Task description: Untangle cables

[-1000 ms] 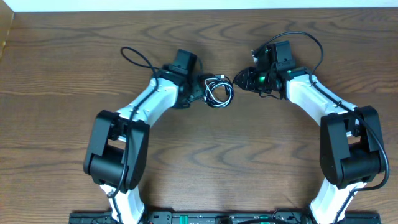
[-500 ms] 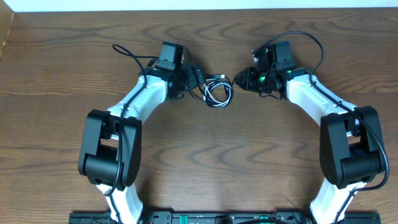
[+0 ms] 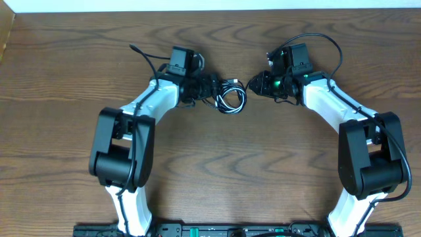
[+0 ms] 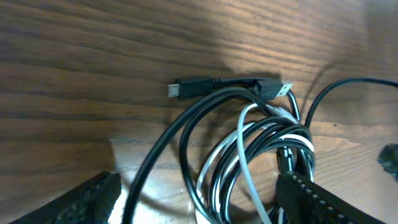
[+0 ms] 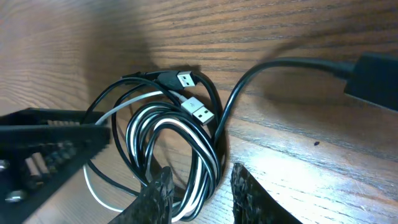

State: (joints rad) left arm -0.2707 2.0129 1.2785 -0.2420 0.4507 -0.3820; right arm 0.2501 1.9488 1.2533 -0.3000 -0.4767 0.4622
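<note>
The cables (image 3: 230, 97), one black and one white, lie in a tangled coil on the wooden table between my two grippers. My left gripper (image 3: 214, 85) is at the coil's left edge. In the left wrist view it (image 4: 199, 180) stands open, and the coil (image 4: 249, 155) lies between its wide-apart fingers. My right gripper (image 3: 252, 84) is at the coil's right edge. In the right wrist view its jaws (image 5: 202, 174) are narrowly open. A bundle of strands (image 5: 205, 155) passes between them beside the left finger (image 5: 158, 193), and bare wood shows on the other side.
Two silver-tipped plugs (image 5: 200, 112) rest on top of the coil, and a small black plug (image 4: 186, 87) points away from it. One black strand (image 5: 280, 65) runs off to a blurred black block. Thick black arm wires (image 3: 148, 59) loop behind the left wrist. The wooden table (image 3: 210, 164) lies in front of the coil.
My left wrist has swung back toward the coil, and its jaws have opened wider around it. The coil and the right arm have stayed in place.
</note>
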